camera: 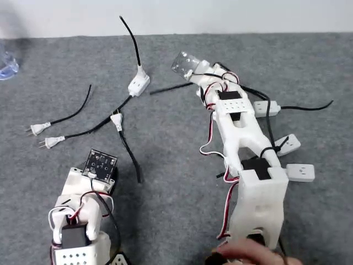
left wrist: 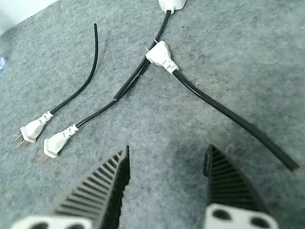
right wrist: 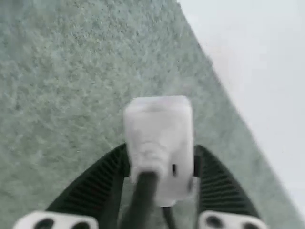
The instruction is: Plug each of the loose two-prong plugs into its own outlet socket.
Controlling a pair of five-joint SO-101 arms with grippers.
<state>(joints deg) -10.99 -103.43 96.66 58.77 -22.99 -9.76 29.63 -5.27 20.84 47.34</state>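
Three white two-prong plugs on black cords lie on the grey carpet: two side by side (camera: 37, 129) (camera: 51, 142) at the left, one (camera: 116, 120) nearer the middle. The left wrist view has the pair (left wrist: 31, 130) (left wrist: 56, 142) and the third plug (left wrist: 159, 52). A white outlet socket (camera: 139, 83) lies behind the third plug. My left gripper (left wrist: 167, 160) hangs open over bare carpet, short of the plugs. Far back in the middle, my right gripper (right wrist: 159, 152) is opening around another white socket (right wrist: 159, 124) with a black cord.
Three more white sockets (camera: 267, 107) (camera: 289, 144) (camera: 300, 172) lie along the right arm's far side. A person's hand (camera: 248, 254) rests at that arm's base. A loose black cord end (camera: 132, 160) runs toward the left arm. The carpet ends at a white wall.
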